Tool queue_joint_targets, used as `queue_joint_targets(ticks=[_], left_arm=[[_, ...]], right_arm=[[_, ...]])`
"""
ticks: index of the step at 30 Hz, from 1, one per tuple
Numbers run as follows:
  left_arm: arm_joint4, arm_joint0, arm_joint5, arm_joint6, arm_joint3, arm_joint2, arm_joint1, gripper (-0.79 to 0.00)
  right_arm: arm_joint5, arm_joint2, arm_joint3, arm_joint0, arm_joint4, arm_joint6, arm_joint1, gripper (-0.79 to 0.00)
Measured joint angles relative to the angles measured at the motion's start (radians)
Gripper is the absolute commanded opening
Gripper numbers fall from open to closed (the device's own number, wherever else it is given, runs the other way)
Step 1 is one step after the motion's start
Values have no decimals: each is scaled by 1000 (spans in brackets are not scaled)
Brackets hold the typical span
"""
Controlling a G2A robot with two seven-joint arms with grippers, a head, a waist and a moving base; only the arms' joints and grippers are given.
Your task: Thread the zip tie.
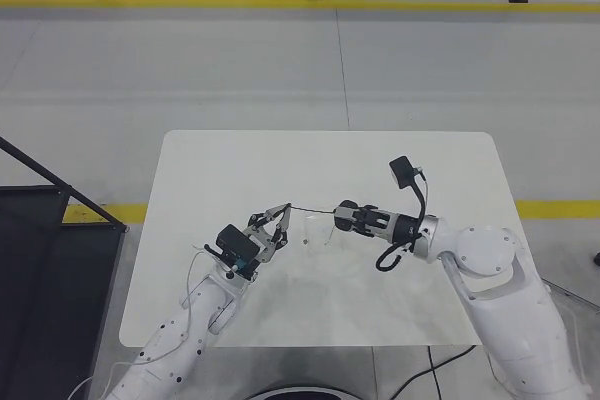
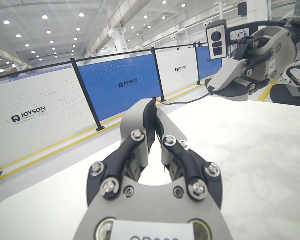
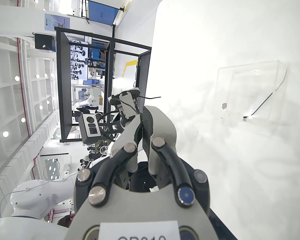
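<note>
1. You are at the hold-both-ends step, by my read: the zip tie (image 2: 185,101) is lifted and stretched between the two claws, and it is not yet threaded.
2. Your left gripper (image 2: 153,106) is pinched closed on one end of the tie.
3. Your right gripper (image 2: 212,90) is clamped on the other end. A small lump there may be the head, but it is too small to tell.
4. The strap runs nearly straight from fingertip to fingertip, above the table (image 1: 430,280).
5. Next, you likely need to bow the strap into a loop and aim the tail at the head slot, which needs fine alignment.
6. A clear box (image 3: 250,68) holding a spare tie (image 3: 265,99) sits near the claws.
</note>
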Motion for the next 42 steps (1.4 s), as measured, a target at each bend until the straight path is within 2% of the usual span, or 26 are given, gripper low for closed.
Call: queue_joint_targets(ticks=[42], left_arm=[[0,0,0,0,0,0,0,-785]], right_arm=[[10,-16,20,25,26,-8,1,-785]])
